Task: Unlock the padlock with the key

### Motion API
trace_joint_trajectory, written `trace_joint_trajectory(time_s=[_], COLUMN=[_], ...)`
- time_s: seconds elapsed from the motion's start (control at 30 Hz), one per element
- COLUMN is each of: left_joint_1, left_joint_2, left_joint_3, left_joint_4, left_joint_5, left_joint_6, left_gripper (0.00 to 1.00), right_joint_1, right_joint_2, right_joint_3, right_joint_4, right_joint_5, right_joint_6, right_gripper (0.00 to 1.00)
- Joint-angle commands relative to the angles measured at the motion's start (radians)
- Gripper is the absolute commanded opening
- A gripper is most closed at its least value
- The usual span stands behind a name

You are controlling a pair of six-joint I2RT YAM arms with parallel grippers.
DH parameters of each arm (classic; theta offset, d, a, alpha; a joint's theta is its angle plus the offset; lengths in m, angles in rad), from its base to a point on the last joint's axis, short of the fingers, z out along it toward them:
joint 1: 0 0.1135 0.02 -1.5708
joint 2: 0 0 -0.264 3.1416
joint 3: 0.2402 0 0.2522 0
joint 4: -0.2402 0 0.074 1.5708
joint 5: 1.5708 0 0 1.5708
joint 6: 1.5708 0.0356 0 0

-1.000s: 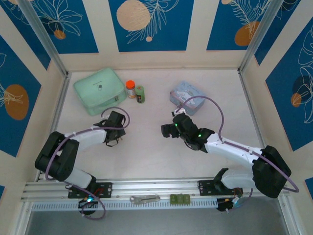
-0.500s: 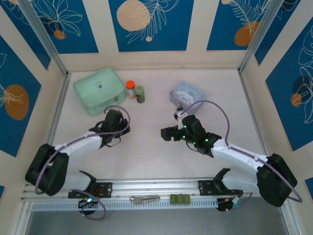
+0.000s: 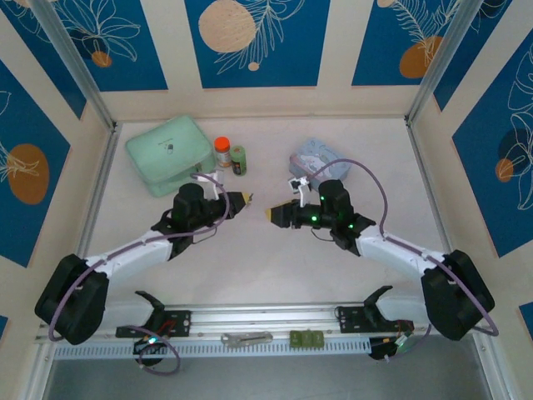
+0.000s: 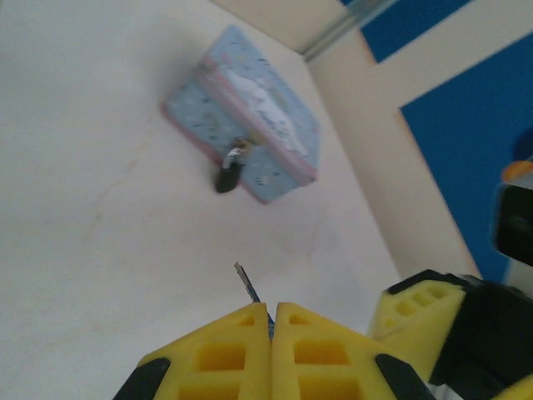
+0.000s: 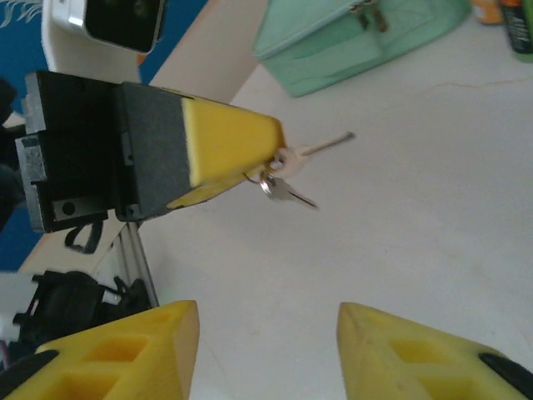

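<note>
My left gripper (image 4: 271, 310) is shut on the key (image 4: 246, 283), whose thin pale blade sticks out past the yellow fingertips. From the right wrist, that key (image 5: 321, 146) juts from the left gripper's fingers (image 5: 225, 142), and a second small key (image 5: 287, 192) hangs on its ring. The padlock (image 4: 226, 175), black with a silvery shackle, hangs on the front of the light-blue tin (image 4: 258, 125). My right gripper (image 5: 266, 333) is open with nothing between its fingers. In the top view, left gripper (image 3: 244, 200) and right gripper (image 3: 271, 215) face each other at mid-table, close together.
A mint-green case (image 3: 169, 152) lies at the back left, with an orange-capped bottle (image 3: 222, 152) and a green bottle (image 3: 239, 158) beside it. The light-blue tin (image 3: 316, 158) sits behind the right arm. A grey tool (image 3: 246, 338) and a green block (image 3: 306, 338) rest on the front rail.
The left gripper has swung right and forward to mid-table with the key. The right gripper has turned to face it, and its jaws have narrowed.
</note>
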Motion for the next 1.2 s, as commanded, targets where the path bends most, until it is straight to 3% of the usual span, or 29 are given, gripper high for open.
trace_joint_trajectory(time_s=[0.0, 0.2, 0.4, 0.57, 0.7, 0.97, 1.17], left_joint_1=[-0.013, -0.014, -0.016, -0.028, -0.04, -0.057, -0.066], left_joint_2=[0.017, 0.019, 0.019, 0.024, 0.02, 0.005, -0.035], left_joint_3=[-0.026, -0.059, -0.067, -0.073, -0.091, -0.106, -0.148], left_joint_4=[0.189, 0.297, 0.328, 0.361, 0.39, 0.413, 0.429], left_joint_5=[0.125, 0.197, 0.203, 0.188, 0.16, 0.109, 0.004], left_joint_6=[0.008, 0.0, -0.018, -0.027, -0.04, -0.028, -0.015], left_gripper=[0.0, 0.0, 0.0, 0.0, 0.0, 0.0, 0.0], right_joint_1=[-0.008, -0.047, -0.075, -0.069, -0.07, -0.049, -0.048], right_joint_2=[0.03, 0.065, 0.103, 0.128, 0.15, 0.201, 0.169], right_joint_3=[0.037, 0.039, 0.047, 0.043, 0.024, 0.045, 0.004], right_joint_4=[0.075, 0.145, 0.205, 0.258, 0.367, 0.418, 0.414], right_joint_5=[-0.105, -0.146, -0.16, -0.104, -0.103, -0.148, -0.155], right_joint_6=[0.024, 0.068, 0.151, 0.206, 0.272, 0.321, 0.348], right_gripper=[0.39, 0.32, 0.36, 0.36, 0.35, 0.33, 0.39])
